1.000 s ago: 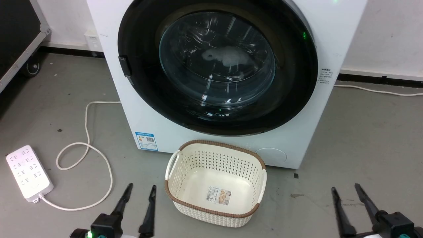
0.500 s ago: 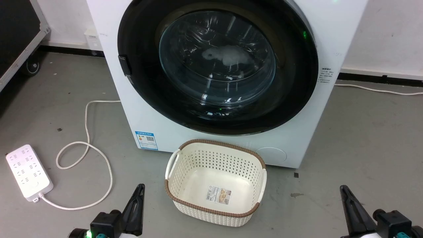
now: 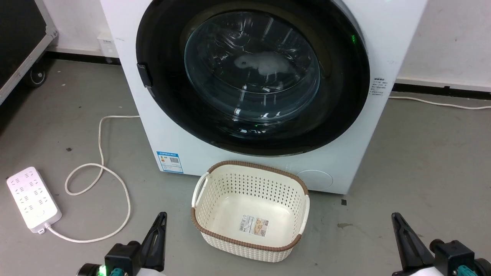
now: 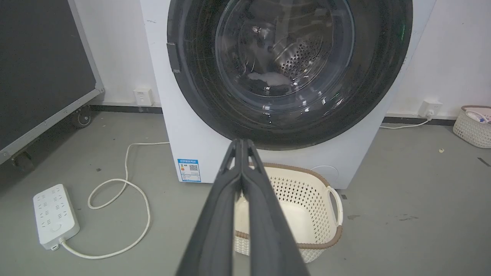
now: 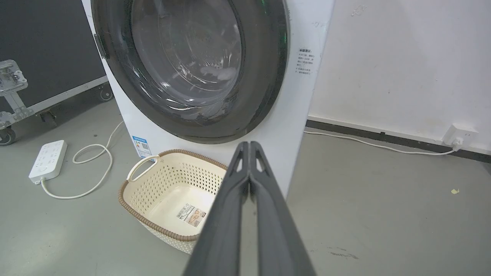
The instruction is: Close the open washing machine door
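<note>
Head view: the change is in the claws. A second ago each showed two fingers spread apart; now the left claw (image 3: 163, 216), at 7 o'clock in the picture, and the right claw (image 3: 395, 217), at 5 o'clock, are both clenched into a single dark wedge with nothing between the fingers. They hang low over the floor, well apart from the machine. The washing machine door (image 3: 251, 73) sits at 12 o'clock from the empty basket (image 3: 253, 163), and its black ring lies flat against the white front just as it did a second ago. The latch tab (image 3: 144, 74) is at its 9 o'clock edge. A power strip (image 3: 32, 199) lies on the floor at 9 o'clock from the basket.

Left wrist view: the left claw (image 4: 241, 142) points at the door's (image 4: 284, 65) 6 o'clock rim from a distance, fingers pressed together and empty. No gap shows between the ring and the cabinet.

Right wrist view: the right claw (image 5: 249, 143) is likewise clenched on nothing, and the door (image 5: 188, 65) stands at 11 o'clock from it, seated against the front.

With the door apparently shut and both claws folded away from it, the task looks complete. Whether the latch has truly caught cannot be told.
</note>
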